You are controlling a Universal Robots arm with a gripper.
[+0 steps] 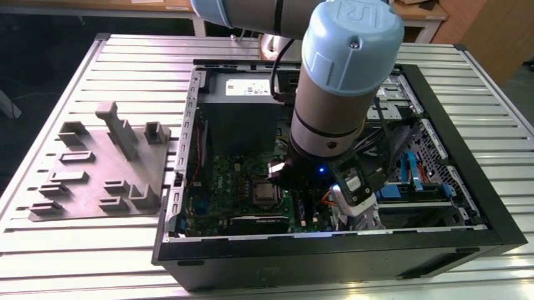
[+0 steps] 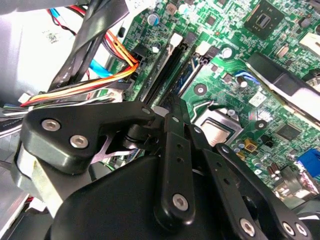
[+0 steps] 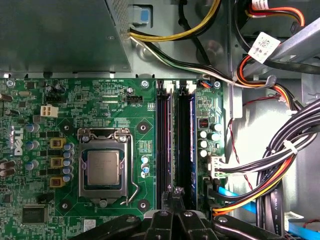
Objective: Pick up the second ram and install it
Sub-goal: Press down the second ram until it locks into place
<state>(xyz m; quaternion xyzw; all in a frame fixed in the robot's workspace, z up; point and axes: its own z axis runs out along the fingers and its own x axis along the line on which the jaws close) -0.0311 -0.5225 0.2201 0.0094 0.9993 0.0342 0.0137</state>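
A dark blue-green ram stick [image 3: 185, 145] stands seated in one of the four long slots on the green motherboard [image 3: 145, 100]; it is also in the second wrist view [image 2: 191, 72]. The neighbouring slot [image 3: 164, 145] looks dark, and I cannot tell whether it holds a stick. My gripper [image 3: 173, 197] hangs low over the near end of these slots, shut, with nothing showing between its tips. The second wrist view shows its black linkage and tips [image 2: 170, 107] right above the slot ends. In the exterior view the arm's wrist [image 1: 334, 125] reaches down into the open computer case [image 1: 334, 240].
The silver processor socket [image 3: 102, 167] lies beside the slots. Bundled cables [image 3: 270, 175] crowd the other side, and the grey power-supply box [image 3: 60, 35] sits beyond the board. A grey moulded tray [image 1: 100, 169] with upright blocks rests on the slatted table at the exterior view's left.
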